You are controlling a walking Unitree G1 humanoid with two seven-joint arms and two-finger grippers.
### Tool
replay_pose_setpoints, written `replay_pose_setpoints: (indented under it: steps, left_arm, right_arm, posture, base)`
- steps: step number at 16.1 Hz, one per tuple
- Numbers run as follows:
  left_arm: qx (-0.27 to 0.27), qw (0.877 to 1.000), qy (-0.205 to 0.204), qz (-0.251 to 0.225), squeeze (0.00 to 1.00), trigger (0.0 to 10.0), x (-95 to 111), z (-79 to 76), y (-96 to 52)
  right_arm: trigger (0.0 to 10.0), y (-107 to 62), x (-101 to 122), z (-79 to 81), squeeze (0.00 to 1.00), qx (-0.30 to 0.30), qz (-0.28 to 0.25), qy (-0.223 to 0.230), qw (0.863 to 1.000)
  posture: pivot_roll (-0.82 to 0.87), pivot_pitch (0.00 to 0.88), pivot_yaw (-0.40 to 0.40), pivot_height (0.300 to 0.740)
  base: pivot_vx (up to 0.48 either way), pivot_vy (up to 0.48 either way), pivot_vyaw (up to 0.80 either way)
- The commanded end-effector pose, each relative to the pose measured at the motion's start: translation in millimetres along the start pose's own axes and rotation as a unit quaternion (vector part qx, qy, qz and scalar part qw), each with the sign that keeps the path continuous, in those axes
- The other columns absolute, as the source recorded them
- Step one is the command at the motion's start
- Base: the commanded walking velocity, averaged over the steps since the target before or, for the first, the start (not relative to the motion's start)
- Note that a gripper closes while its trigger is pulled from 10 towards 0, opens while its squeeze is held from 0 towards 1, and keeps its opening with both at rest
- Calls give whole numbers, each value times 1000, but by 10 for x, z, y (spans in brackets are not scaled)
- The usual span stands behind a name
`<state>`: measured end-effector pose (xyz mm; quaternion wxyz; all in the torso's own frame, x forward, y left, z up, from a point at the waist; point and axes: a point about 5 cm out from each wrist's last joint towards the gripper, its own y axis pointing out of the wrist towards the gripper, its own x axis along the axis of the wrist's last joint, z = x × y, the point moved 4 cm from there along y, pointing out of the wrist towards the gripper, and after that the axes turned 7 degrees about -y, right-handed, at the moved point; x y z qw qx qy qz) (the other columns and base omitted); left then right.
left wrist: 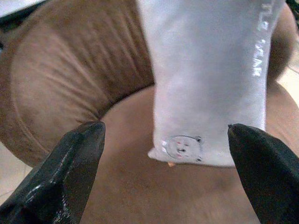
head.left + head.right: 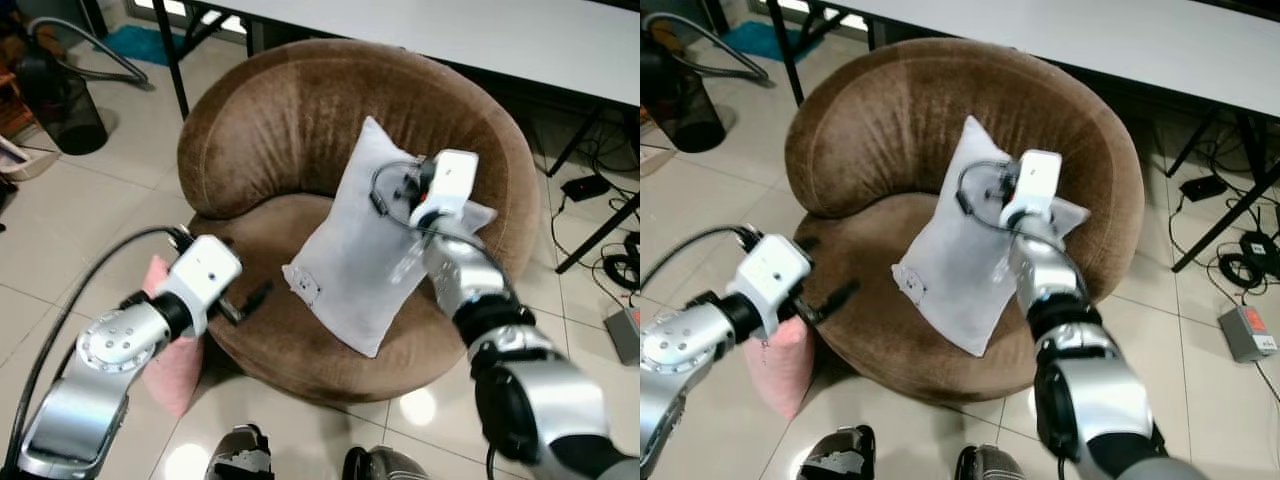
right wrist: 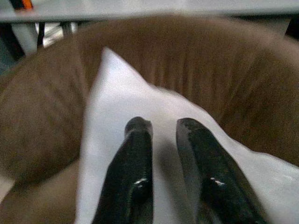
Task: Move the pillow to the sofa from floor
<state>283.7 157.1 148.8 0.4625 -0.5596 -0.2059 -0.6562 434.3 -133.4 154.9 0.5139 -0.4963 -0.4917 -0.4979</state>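
Pink pillow (image 2: 172,365) beside sofa (image 2: 270,110), table (image 2: 520,35) behind

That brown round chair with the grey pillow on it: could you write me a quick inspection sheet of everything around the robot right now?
Surface: brown round sofa chair, on a pale tiled floor.
Job's things: grey pillow on the seat, leaning against the backrest.
Clutter: pink pillow on the floor beside the chair.
Grippers: right gripper on the grey pillow's top, fingers a little apart; left gripper open, facing the pillow's lower corner, not touching.
Cables: black cables and plugs on the floor to the right.
Surroundings: white table behind the chair; black bin at far left.
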Motion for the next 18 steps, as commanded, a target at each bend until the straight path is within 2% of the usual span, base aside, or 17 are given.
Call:
replay_pose_setpoints:
  steps: [1, 2, 3, 5, 7, 9, 10, 11, 12, 13, 14, 16, 17, 18]
  left_arm:
    - [11, 1000, 3, -15, 0, 10000, 80, 22, -1]
    - [21, 1000, 0, -18, 0, 10000, 88, 40, 21]
    - [43, 999, -5, -26, 0, 10000, 103, 76, 87]
    - [83, 995, -26, -46, 0, 10000, 125, 126, 188]
    - [98, 992, -63, -40, 0, 10000, 54, 124, 237]
    - [103, 992, -49, -47, 0, 10000, 6, 97, 259]
    - [114, 991, -53, -43, 0, 10000, -51, 112, 257]
    - [129, 989, -64, -28, 0, 10000, -162, 112, 278]
    - [129, 989, -61, -24, 0, 10000, -179, 70, 325]
    - [128, 990, -62, -23, 0, 10000, -172, 28, 360]
    - [128, 989, -66, -21, 0, 10000, -173, 13, 375]
    - [124, 988, -83, -30, 0, 10000, -195, -34, 353]
    - [118, 989, -83, -27, 0, 10000, -232, -61, 333]
    - [107, 991, -79, -20, 0, 10000, -290, -112, 305]
  right_arm:
    - [10000, 44, 189, -98, 1000, -14, -37, 2, 999]
    - [10000, 60, 286, -146, 545, -21, -55, -13, 998]
    - [10000, 90, 452, -221, 0, -25, -83, -32, 996]
    - [10000, 109, 575, -262, 0, -2, -97, -24, 995]
    - [10000, 78, 537, -270, 0, 13, -97, -29, 995]
    - [10000, -33, 401, -332, 0, 1, -92, -32, 995]
    - [10000, -198, 294, -352, 0, -5, -96, -30, 995]
    - [10000, -642, 12, -383, 0, -10, -89, -29, 996]
    - [10000, -936, -202, -418, 0, -15, -70, -26, 997]
    - [10000, -1116, -370, -454, 0, -22, -54, -28, 998]
    - [10000, -1184, -434, -470, 0, -25, -48, -34, 998]
    - [10000, -1457, -598, -557, 0, -49, -12, -17, 999]
    - [10000, -1511, -643, -547, 0, -40, 2, -34, 999]
    - [10000, -1594, -795, -529, 0, -18, 48, -83, 995]
  posture:
    - [225, 225, -86, 740]
    - [215, 216, -89, 740]
    - [191, 195, -93, 740]
    - [167, 168, -102, 740]
    - [153, 148, -106, 740]
    - [121, 111, -121, 740]
    - [105, 94, -114, 740]
    - [79, 78, -108, 740]
    - [78, 73, -106, 740]
    - [81, 71, -109, 740]
    - [82, 70, -109, 740]
    - [60, 69, -81, 740]
    - [59, 70, -81, 740]
    - [61, 62, -96, 740]
  base:
    - [0, 0, 0]
    - [0, 0, 0]
    - [0, 0, 0]
    - [0, 0, 0]
    - [0, 0, 0]
    - [0, 0, 0]
    - [0, 0, 0]
    - [0, 0, 0]
    - [0, 0, 0]
    - [0, 0, 0]
    - [0, 0, 0]
    - [0, 0, 0]
    - [0, 0, 0]
    - [0, 0, 0]
